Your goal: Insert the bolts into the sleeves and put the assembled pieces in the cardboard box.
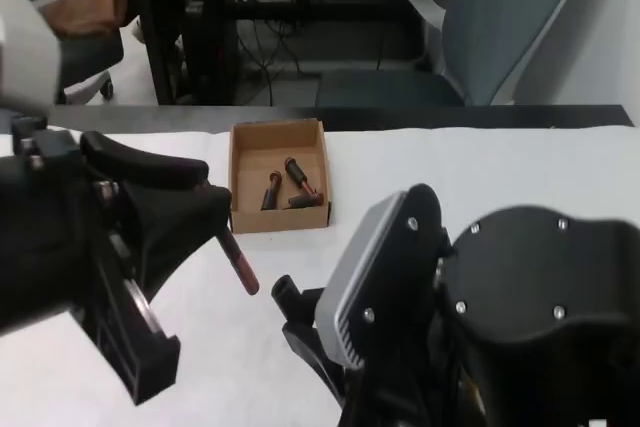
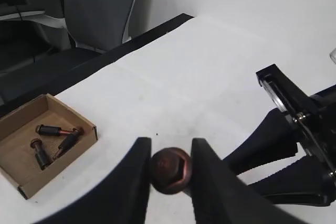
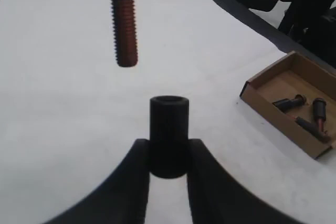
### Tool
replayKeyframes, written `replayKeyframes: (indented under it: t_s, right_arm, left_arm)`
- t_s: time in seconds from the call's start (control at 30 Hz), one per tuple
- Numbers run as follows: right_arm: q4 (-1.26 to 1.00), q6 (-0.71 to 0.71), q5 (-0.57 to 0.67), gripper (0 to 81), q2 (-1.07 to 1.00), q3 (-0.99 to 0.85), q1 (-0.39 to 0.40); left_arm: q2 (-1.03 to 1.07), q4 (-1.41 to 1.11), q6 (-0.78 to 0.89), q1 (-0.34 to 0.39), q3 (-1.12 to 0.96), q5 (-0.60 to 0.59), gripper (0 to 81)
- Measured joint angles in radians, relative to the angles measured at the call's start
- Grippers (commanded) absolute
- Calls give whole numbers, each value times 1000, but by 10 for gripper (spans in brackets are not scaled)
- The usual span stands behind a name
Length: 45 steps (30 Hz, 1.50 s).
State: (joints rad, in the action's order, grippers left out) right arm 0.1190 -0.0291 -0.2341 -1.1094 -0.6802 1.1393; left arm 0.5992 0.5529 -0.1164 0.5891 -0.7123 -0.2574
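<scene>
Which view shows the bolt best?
The right wrist view: the bolt shows its threaded shank, clear of the sleeve. The left wrist view shows its head end-on in the left hand; the high view, its shank slanted.

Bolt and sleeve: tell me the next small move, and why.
Probably shift the bolt sideways until its threaded tip lines up with the mouth of the sleeve, before pushing in. The left gripper is shut on the bolt's head, the right gripper on the sleeve, open bore facing the bolt. In the right wrist view the tip sits apart from the mouth and off its axis.
</scene>
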Motion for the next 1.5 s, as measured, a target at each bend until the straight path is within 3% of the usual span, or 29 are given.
replayKeyframes:
  t_s: [0.3,0.67,1.5]
  right_arm:
    - [-139,45,-59,4,0,37,52]
    - [-277,82,-108,4,0,143,55]
    - [-334,83,-64,4,0,161,55]
  left_arm:
    - [69,-15,-55,0,0,0,18]
    - [71,-49,-69,0,-2,-6,18]
    - [103,-52,-70,0,-10,-94,18]
